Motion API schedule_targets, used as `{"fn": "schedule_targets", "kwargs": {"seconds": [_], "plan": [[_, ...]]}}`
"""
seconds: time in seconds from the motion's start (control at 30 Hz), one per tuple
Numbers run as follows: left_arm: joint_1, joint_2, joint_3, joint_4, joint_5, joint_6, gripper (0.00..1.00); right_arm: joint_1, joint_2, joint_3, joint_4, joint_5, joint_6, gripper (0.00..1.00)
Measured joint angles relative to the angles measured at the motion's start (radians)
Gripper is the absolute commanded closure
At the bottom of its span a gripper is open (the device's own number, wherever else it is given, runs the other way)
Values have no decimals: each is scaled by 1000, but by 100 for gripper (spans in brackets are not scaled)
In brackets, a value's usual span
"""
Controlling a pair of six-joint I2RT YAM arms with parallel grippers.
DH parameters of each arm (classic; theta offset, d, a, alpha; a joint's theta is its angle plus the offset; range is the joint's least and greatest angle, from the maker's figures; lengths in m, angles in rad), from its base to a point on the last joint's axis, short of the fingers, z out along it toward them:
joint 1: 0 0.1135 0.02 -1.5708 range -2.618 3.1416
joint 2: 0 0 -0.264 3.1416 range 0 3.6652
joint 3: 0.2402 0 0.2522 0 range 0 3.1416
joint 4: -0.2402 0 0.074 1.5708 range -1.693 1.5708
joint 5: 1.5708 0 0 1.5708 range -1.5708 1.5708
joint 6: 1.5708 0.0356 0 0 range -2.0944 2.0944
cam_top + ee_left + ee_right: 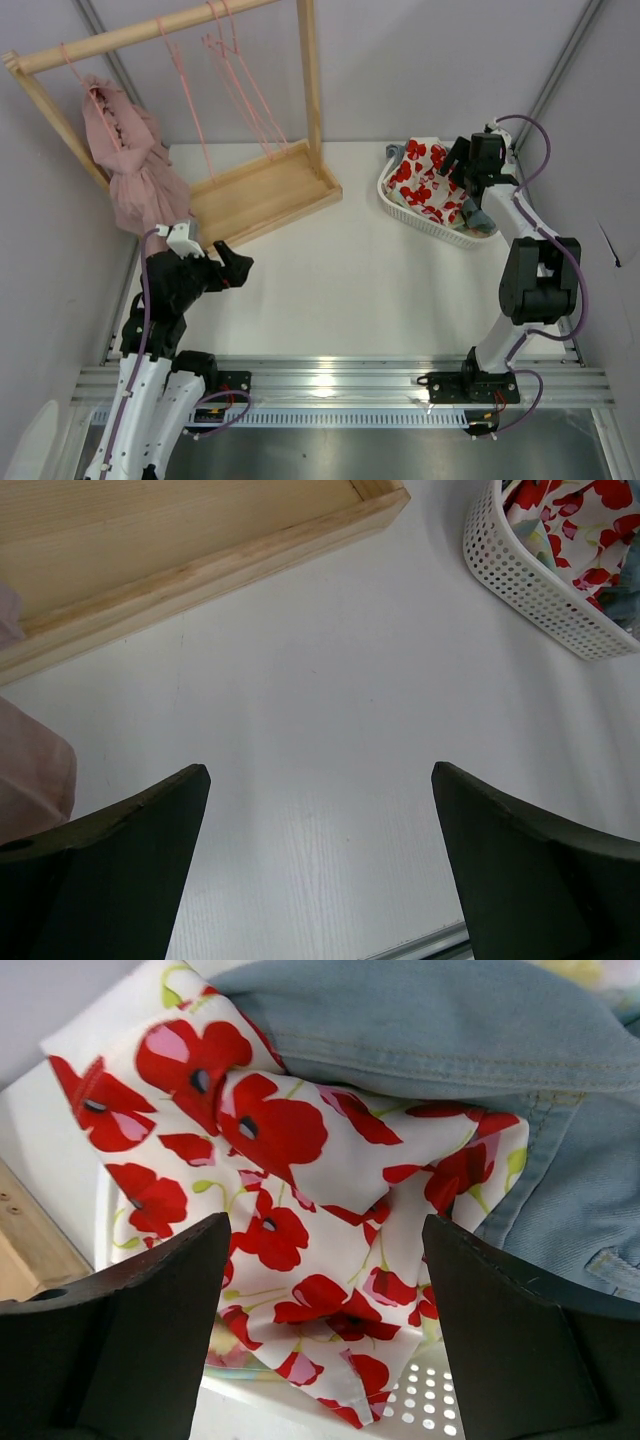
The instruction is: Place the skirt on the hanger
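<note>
One skirt (pixel 418 180) lies crumpled in the one white perforated basket (pixel 400 208) near the far right corner of the desk (pixel 350 290). Its long axis runs with the basket, from far-left to near-right, and I cannot tell which end is the waist. One blue denim cloth (pixel 478 216) overlaps it at the near-right end.

One wooden rack (pixel 270 190) stands at the far left corner. On its rail, one pink hanger carries a dusty-pink garment (pixel 130 170). A bare hanger (pixel 190 110) hangs alone towards the middle, neck up and long axis vertical. More bare ones bunch beside the right post, too tangled to count.

There are two pincers. The right pincer (pixel 455 165) hovers just above the skirt (pixel 300 1200), fingers (pixel 140 1340) spread and holding nothing. The left pincer (pixel 235 268) hovers high over bare desk near the rack's base, also spread wide and holding nothing.
</note>
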Motion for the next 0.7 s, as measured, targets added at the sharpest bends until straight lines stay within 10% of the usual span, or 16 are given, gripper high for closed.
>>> {"fn": "schedule_targets", "kwargs": {"seconds": [0.53,0.63,0.7], "plan": [[2,16,0,1,0,0,1,-32,117,3,158,-90,26,36],[4,16,0,1,0,0,1,-30,155,7,168,-102,37,55],[6,16,0,1,0,0,1,-30,164,8,169,-106,39,85]]}}
